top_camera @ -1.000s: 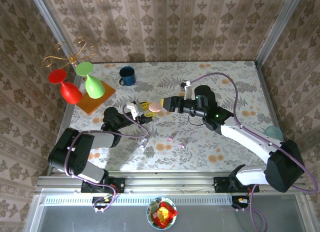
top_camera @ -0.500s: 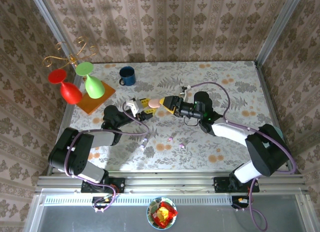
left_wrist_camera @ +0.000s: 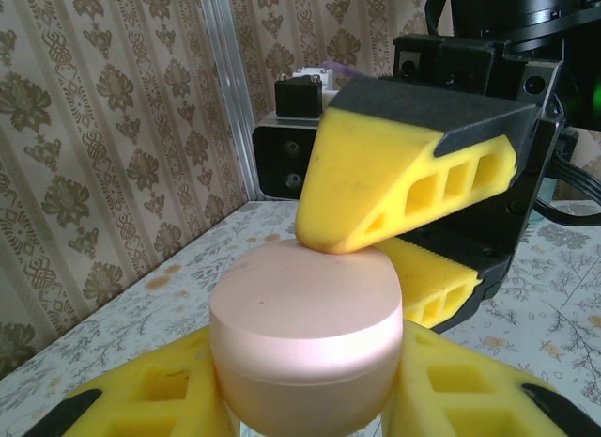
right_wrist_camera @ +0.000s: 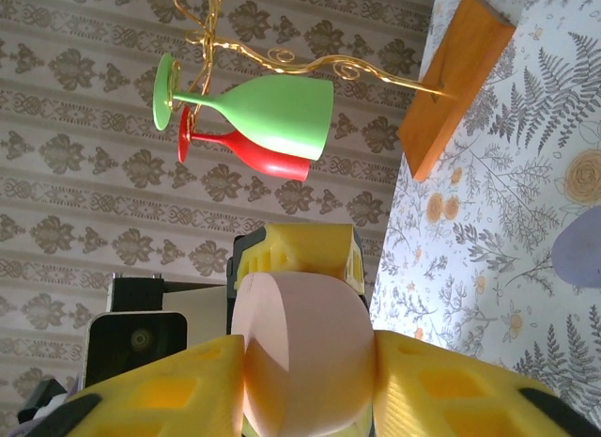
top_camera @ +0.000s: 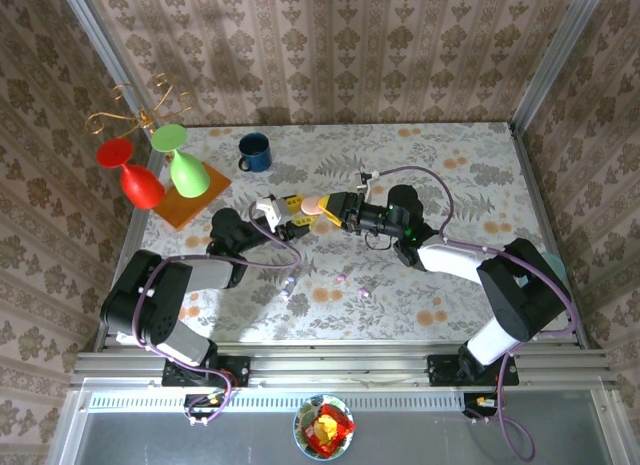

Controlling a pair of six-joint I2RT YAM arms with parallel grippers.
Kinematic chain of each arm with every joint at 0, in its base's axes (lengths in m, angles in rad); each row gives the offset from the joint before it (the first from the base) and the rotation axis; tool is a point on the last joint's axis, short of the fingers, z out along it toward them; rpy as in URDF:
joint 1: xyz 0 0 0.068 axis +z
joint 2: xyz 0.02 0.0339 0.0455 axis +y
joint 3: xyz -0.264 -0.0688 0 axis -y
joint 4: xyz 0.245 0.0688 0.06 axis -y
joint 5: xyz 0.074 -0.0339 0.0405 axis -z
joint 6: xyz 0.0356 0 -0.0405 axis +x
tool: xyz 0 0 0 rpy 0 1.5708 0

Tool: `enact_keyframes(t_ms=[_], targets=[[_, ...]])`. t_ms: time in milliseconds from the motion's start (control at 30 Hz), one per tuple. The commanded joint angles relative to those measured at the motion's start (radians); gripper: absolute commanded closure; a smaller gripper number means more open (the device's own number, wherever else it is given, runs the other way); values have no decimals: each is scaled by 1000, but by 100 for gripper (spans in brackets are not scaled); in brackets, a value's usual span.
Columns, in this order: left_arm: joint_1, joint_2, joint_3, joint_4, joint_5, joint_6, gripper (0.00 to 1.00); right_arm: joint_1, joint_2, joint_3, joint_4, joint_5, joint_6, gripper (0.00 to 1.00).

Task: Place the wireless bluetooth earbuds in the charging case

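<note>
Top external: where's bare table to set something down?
Free: the far-right table, between the right arm's cable and the table's right edge; also the far strip between the blue mug and that cable. Crowded: centre, left gripper and right gripper on the pink case; earbuds in front.

Both arms read the same from here: black joint housings, pale grey links. Left arm (top_camera: 205, 277) and right arm (top_camera: 460, 257) each trail a looping purple cable (top_camera: 425, 173). Fingers (left_wrist_camera: 404, 164) are yellow wedges with rectangular cut-outs, black-backed. Behind them I note a grey metal plate (left_wrist_camera: 282, 164) and a small white block (left_wrist_camera: 305, 80).
</note>
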Motion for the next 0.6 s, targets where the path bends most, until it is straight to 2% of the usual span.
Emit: enact_keyframes(t_ms=[0,100,200,400,567], targets=[[-5,12,15,10,11,-11,72,2,2,5,47,-23,-1,68],[-3,11,12,9,8,-6,71,2,7,10,47,-21,-5,74],[-2,11,9,9,8,1,63,1,4,11,36,-11,-16,77],[19,-5,-15,6,2,13,34,-22,-31,-6,-74,54,-84,79],[37,-26,-56,4,-11,17,15,-35,-64,3,-314,168,-245,79]])
